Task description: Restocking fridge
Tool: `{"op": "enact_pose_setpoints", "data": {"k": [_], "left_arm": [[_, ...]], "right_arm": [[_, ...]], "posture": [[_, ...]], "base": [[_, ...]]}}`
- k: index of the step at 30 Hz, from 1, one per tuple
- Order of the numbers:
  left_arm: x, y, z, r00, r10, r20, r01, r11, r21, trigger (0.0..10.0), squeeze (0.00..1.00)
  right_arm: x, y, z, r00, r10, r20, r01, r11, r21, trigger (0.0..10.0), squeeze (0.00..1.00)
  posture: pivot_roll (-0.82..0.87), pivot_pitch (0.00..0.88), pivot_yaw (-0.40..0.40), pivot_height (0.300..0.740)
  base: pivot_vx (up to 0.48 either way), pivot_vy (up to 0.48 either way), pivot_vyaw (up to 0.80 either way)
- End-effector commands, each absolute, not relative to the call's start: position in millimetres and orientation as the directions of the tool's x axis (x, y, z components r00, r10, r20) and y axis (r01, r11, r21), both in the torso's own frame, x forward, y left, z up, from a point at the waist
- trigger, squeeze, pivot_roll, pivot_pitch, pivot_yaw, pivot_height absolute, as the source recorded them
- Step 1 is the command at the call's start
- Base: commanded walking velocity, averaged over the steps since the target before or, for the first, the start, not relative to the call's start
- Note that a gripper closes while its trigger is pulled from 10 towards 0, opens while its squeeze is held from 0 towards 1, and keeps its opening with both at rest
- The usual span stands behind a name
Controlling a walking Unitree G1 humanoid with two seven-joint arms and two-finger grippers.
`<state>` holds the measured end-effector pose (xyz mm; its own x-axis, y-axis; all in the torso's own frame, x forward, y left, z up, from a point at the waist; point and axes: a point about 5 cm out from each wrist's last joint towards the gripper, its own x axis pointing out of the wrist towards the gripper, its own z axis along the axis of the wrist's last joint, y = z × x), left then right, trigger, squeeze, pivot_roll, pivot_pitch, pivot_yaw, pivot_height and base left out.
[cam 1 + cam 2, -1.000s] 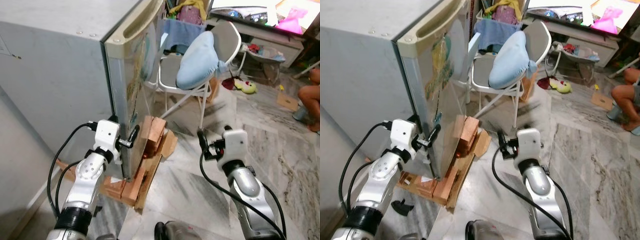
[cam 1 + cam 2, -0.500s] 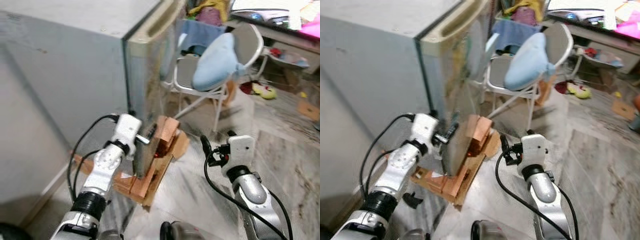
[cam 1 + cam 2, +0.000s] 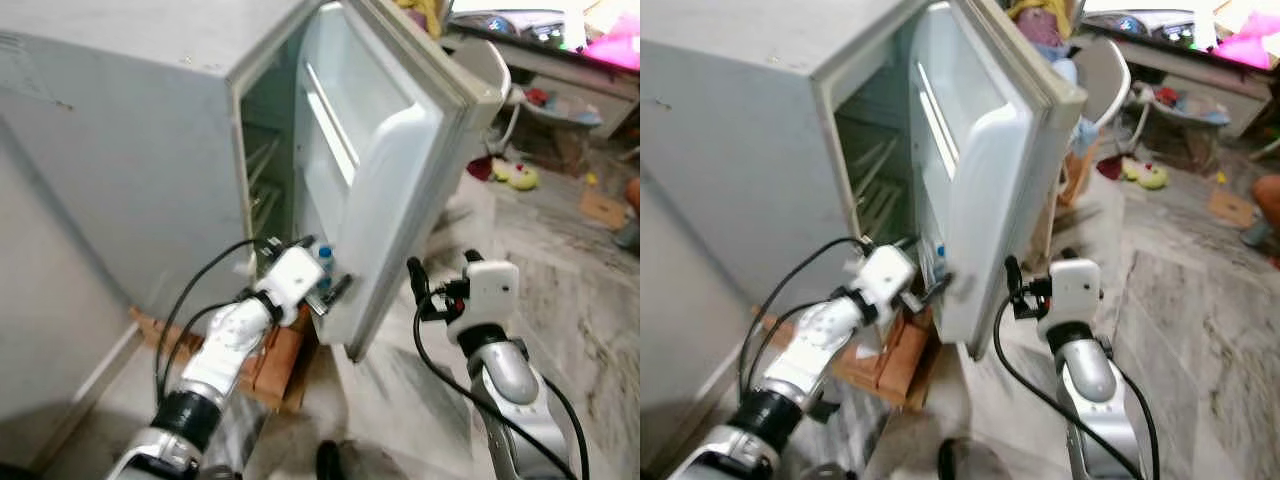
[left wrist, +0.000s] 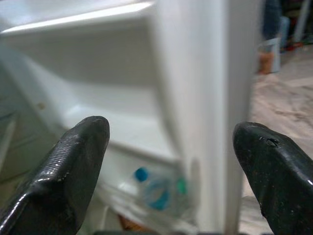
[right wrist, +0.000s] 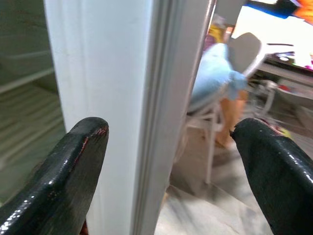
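Observation:
The grey fridge [image 3: 130, 150] stands with its door [image 3: 385, 180] swung wide toward my right, showing wire shelves [image 3: 262, 175] inside. A bottle with a blue cap [image 4: 157, 190] sits in the door's lowest rack. My left gripper [image 3: 335, 292] is at the door's bottom inner edge, open, and both its fingers are on the door's inner side. On the door's outer side my right gripper [image 3: 415, 285] hovers open, close to the door's edge [image 5: 146, 98], holding nothing.
Wooden blocks and cardboard [image 3: 275, 355] prop the fridge off the marble floor [image 3: 560, 250]. A folding chair [image 3: 1095, 75] is partly hidden behind the door. Toys [image 3: 515, 175] lie on the floor by a low cluttered table [image 3: 545, 55]. A person's leg [image 3: 632, 195] is at the right edge.
The fridge door, shut a second ago, has swung open to the right. My left gripper has followed the door's lower edge outward. The camera has shifted as well.

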<state>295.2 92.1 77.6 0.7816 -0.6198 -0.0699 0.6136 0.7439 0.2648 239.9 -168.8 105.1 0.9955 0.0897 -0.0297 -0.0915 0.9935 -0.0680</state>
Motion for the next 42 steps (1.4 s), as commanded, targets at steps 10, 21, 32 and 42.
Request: {"op": "enact_pose_setpoints", "data": {"k": [10, 21, 32, 42], "left_arm": [[285, 112, 77, 0.832, -0.554, -0.035, 0.550, 0.813, 0.193, 10.0, 0.00], [282, 117, 77, 0.838, -0.545, -0.042, 0.542, 0.818, 0.191, 10.0, 0.00], [286, 104, 82, 0.827, -0.561, -0.024, 0.555, 0.809, 0.193, 10.0, 0.00], [295, 87, 87, 0.799, -0.601, -0.020, 0.591, 0.778, 0.215, 10.0, 0.00]], "right_arm": [[243, -165, 99, 0.999, 0.047, -0.027, -0.047, 0.999, -0.019, 10.0, 0.00], [252, -168, 94, 0.998, 0.026, -0.054, -0.026, 1.000, -0.005, 10.0, 0.00], [255, -164, 88, 0.996, 0.040, -0.078, -0.041, 0.999, -0.009, 10.0, 0.00], [256, -170, 86, 0.996, -0.006, -0.091, 0.003, 0.999, -0.035, 10.0, 0.00]], "posture": [[-0.04, 0.017, -0.082, 0.740], [-0.03, 0.010, -0.083, 0.740], [-0.03, 0.011, -0.080, 0.740], [-0.04, 0.014, -0.070, 0.740]], "base": [[0.149, -0.389, -0.80], [0.303, -0.368, -0.34], [0.332, -0.342, 0.00], [0.375, -0.296, 0.00]]}}
